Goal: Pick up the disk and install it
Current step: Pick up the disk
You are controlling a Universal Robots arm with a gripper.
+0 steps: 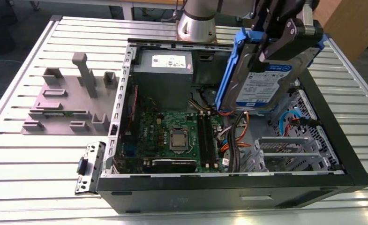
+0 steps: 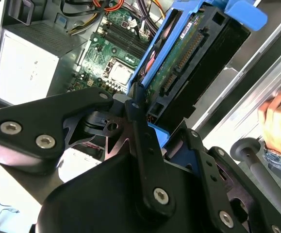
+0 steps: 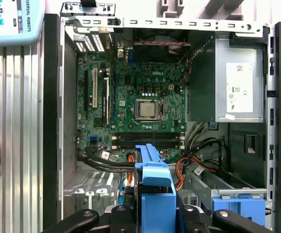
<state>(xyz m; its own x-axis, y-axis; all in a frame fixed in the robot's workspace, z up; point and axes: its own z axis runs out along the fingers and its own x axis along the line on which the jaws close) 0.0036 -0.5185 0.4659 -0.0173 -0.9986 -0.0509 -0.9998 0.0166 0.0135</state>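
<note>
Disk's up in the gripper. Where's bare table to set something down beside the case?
Bare slatted table lies in front of the grey fixture block, and behind it too. Crowded: the bracket by the case corner; gripper holds the disk above.

Open computer case (image 1: 334,154) exposes green motherboard (image 1: 171,136), grey power supply (image 1: 163,70).

One open computer case (image 1: 334,140) sits on one slatted metal table (image 1: 21,154). Inside are one green motherboard (image 1: 171,136) and one grey power-supply box (image 1: 165,75). One gripper (image 1: 284,33) carries one disk (image 1: 259,79). One grey fixture plate (image 1: 58,103) lies at the case's nine o'clock, exterior view.
</note>
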